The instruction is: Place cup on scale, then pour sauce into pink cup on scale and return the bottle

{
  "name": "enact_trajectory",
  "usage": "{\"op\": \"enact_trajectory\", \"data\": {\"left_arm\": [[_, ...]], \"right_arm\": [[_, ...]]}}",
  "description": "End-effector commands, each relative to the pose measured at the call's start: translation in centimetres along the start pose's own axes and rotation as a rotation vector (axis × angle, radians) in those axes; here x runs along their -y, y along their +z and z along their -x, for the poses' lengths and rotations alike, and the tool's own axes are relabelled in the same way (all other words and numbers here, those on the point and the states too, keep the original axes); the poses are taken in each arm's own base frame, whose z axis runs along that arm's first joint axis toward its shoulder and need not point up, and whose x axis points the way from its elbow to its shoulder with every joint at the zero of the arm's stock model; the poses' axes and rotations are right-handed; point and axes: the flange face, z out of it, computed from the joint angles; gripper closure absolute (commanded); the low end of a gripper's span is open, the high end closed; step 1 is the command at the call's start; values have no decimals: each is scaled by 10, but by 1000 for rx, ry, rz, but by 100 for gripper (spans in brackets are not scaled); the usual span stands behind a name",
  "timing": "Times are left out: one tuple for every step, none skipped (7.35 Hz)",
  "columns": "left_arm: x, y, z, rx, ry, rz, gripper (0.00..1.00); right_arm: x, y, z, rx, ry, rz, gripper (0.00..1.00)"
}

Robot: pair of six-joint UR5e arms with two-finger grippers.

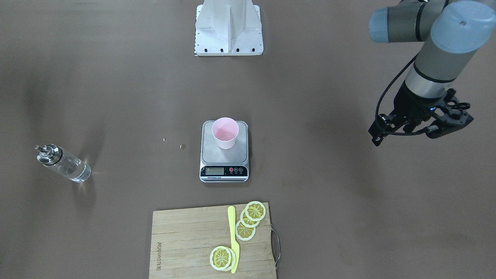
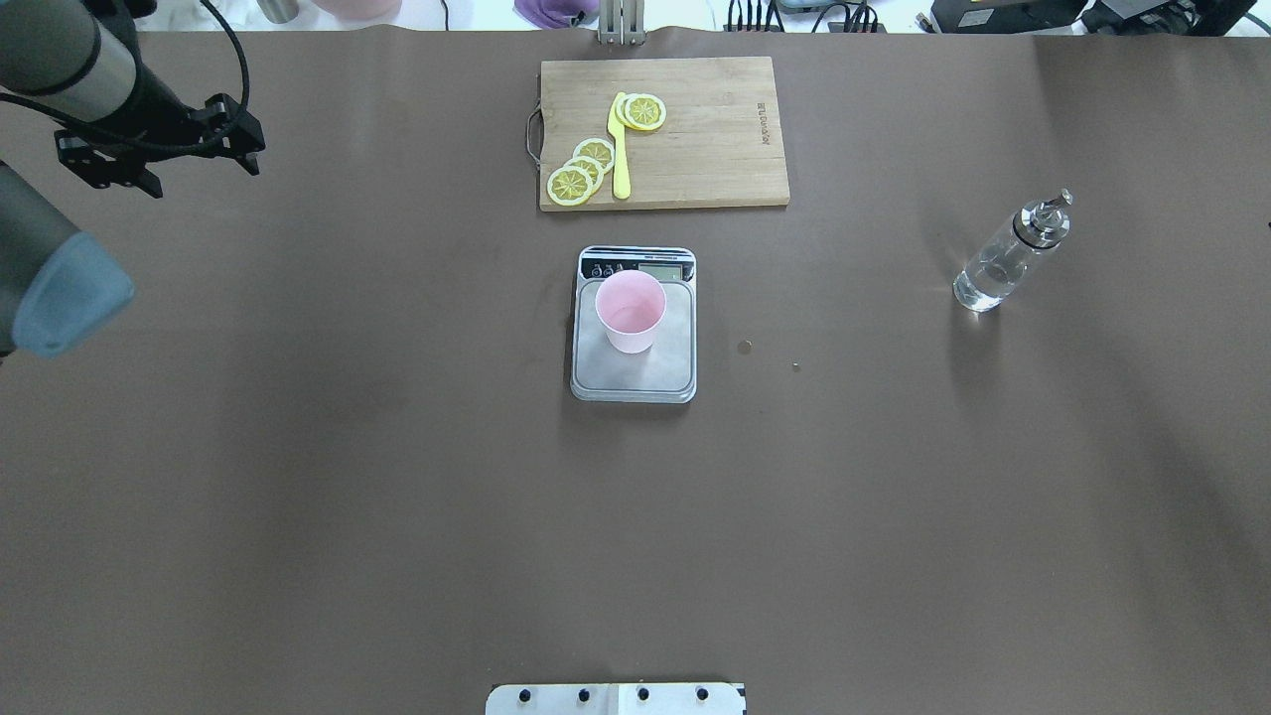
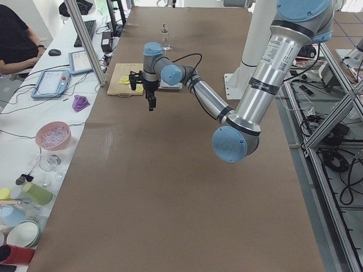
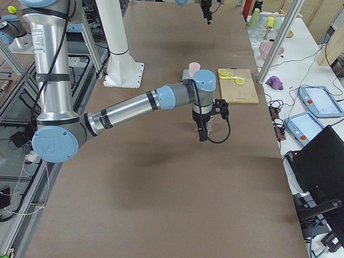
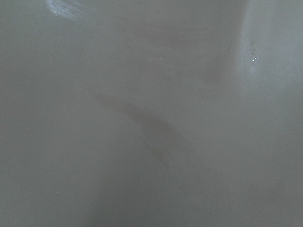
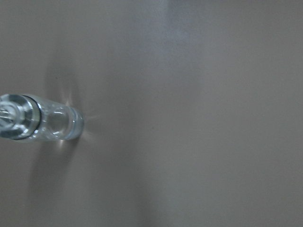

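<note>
Over at the front view's left edge, the bottle is looking slick and breakable, probably begging for a mid-body grab; the right gripper is hovering, wide open.

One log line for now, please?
cup: on scale | bottle: upright on table | left end effector: empty | right end effector: empty

One camera sits across the table from the robot and looks steeply down, with the robot's base at the top. Another looks down from behind the robot, so the scale and cup show in both, turned around. Two far side cameras look along the table from each end. The left wrist camera sees only tabletop, close up. The right wrist camera looks down on the bottle from close by.
</note>
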Motion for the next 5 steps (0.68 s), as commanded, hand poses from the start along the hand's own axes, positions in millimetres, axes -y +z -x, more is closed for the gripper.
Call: {"op": "enact_trajectory", "data": {"left_arm": [[48,-18,66,-43,82,61,2],[65,-21,129,-53,128,90,2],[83,-18,192,-37,194,96,2],[91,2,257,-1,243,136,2],[98,9,322,16,270,157,2]], "right_arm": [[-4,23,-53,49,-12,56,0],[-5,29,-60,52,5,69,0],[-6,31,-68,55,22,73,0],[-16,39,-82,78,61,86,0],[-21,35,-86,131,84,76,0]]}}
